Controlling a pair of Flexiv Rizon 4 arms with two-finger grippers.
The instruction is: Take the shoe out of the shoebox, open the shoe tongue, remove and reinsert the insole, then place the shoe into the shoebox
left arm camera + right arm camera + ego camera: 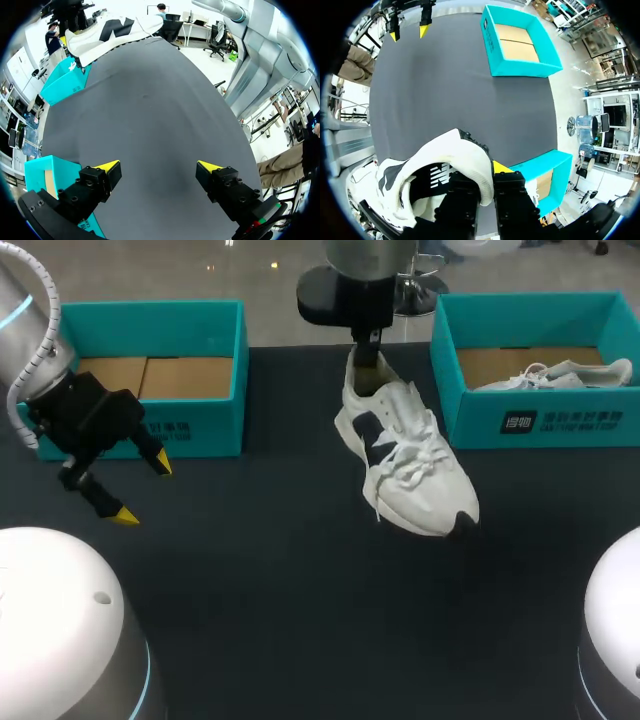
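Note:
A white shoe [405, 455] with dark patches hangs toe-down over the middle of the dark table, its toe clear of the surface. My right gripper [368, 355] comes in from the far middle and is shut on the shoe's heel collar. In the right wrist view the gripper [487, 180] pinches the white heel rim of the shoe [445, 165], with one yellow fingertip [501, 166] showing outside it. My left gripper [143, 490] hovers open at the table's left, holding nothing. Seen from the left wrist, that gripper [160, 167] faces bare table, with the shoe [107, 32] far ahead.
An open teal shoebox [190, 425] with a cardboard floor stands at the back left, just behind my left gripper. A second teal shoebox [560, 420] at the back right holds another white shoe [555, 375]. Both boxes [520, 42] [547, 175] show in the right wrist view.

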